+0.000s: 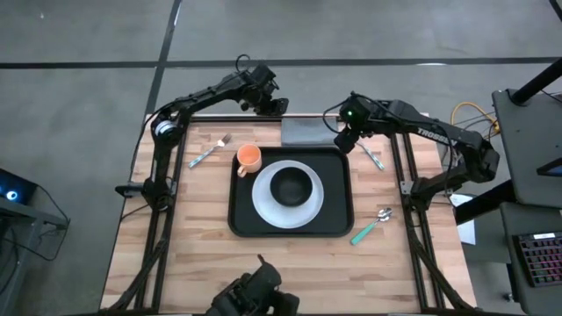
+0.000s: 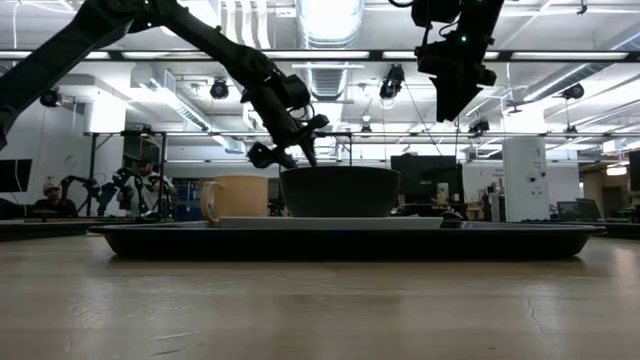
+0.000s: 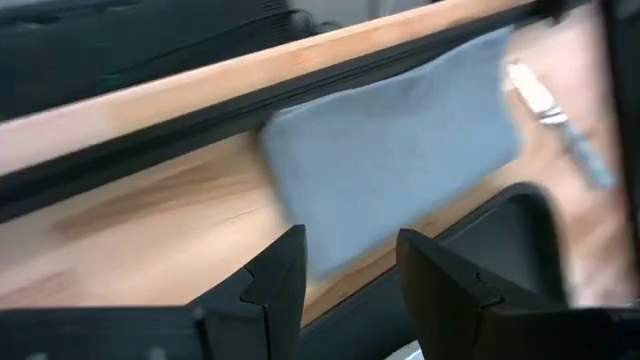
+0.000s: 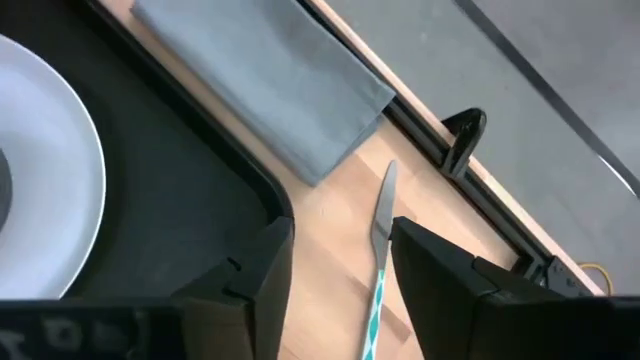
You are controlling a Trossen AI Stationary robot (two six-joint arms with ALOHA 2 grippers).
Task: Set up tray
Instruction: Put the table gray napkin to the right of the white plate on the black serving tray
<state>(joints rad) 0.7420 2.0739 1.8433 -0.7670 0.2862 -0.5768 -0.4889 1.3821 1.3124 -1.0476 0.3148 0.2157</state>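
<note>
The black tray (image 1: 239, 215) lies mid-table and carries a white plate (image 1: 263, 204), a black bowl (image 1: 291, 185) on the plate and an orange cup (image 1: 248, 158). A grey napkin (image 1: 307, 132) lies flat on the wood just beyond the tray's far rim. My left gripper (image 1: 272, 105) hovers open above the table's far edge, left of the napkin (image 3: 390, 160). My right gripper (image 1: 347, 140) hovers open over the tray's far right corner, with the napkin's end (image 4: 265, 80) and a knife (image 4: 380, 250) ahead of its fingers. In the low view, both grippers (image 2: 290, 140) (image 2: 450, 100) are above the table.
A fork (image 1: 208, 152) lies left of the tray. The teal-handled knife (image 1: 373, 156) lies right of the tray's far corner, and a teal-handled spoon (image 1: 373, 224) lies near its right near corner. A black rail runs along the table's far edge (image 4: 460, 135). Bare wood lies along the near side.
</note>
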